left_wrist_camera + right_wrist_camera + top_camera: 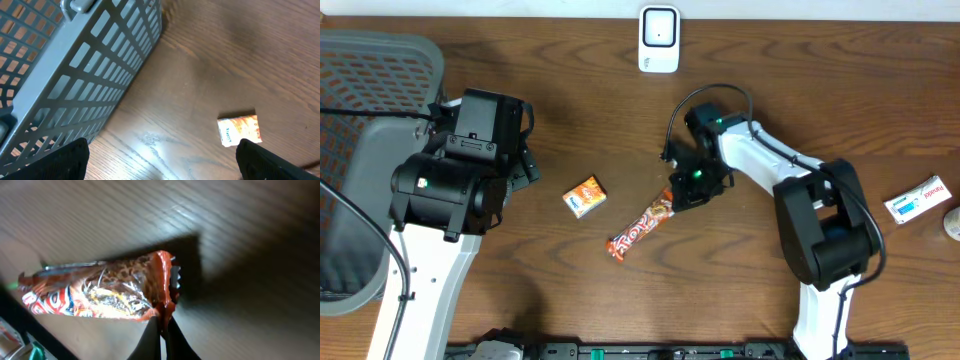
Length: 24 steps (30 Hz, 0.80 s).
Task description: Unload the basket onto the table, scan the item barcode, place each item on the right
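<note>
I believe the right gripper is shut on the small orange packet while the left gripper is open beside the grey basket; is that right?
No: the right gripper is shut on the end of the candy bar, as the right wrist view shows; the small orange packet lies free. The rest holds.

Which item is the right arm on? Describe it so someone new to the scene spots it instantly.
From the white scanner at the far edge of the table, come down to mid-table: a long red-orange candy bar lies diagonally there, its upper end pinched by the right fingers. Its neighbour, the orange packet to the left, is short, squarish and untouched.
</note>
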Available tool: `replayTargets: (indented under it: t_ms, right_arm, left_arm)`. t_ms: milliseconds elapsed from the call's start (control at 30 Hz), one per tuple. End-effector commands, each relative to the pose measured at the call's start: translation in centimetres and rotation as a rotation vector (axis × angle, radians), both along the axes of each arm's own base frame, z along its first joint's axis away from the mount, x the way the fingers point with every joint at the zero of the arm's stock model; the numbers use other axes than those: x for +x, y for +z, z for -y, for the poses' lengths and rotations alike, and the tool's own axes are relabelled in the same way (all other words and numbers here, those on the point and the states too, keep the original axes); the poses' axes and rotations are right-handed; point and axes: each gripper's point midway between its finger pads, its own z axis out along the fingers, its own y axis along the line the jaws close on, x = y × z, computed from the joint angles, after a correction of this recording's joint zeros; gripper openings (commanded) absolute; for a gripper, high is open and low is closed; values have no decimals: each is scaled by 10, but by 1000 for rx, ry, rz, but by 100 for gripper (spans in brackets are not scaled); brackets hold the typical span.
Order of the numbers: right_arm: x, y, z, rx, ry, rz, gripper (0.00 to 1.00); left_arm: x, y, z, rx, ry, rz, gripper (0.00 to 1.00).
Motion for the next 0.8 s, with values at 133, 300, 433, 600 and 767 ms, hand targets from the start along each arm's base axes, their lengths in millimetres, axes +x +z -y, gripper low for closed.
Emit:
replayTargets:
  t_ms: [133, 300, 433, 600, 767]
  right_arm:
    - [42, 119, 61, -338, -156, 376, 1]
    - [25, 145, 70, -404, -180, 409, 1]
    - [13, 140, 49, -309, -121, 353, 58]
    - [14, 115, 24, -183, -144, 280, 99]
    - [11, 62, 8, -147, -401, 128, 87]
  left_arm:
    - [0, 0, -4, 17, 3, -3, 94]
    - [0, 0, -4, 17, 3, -3, 94]
    - [0, 0, -4, 17, 3, -3, 94]
    - [0, 0, -4, 17, 3, -3, 94]
    - [0, 0, -4, 17, 3, -3, 94]
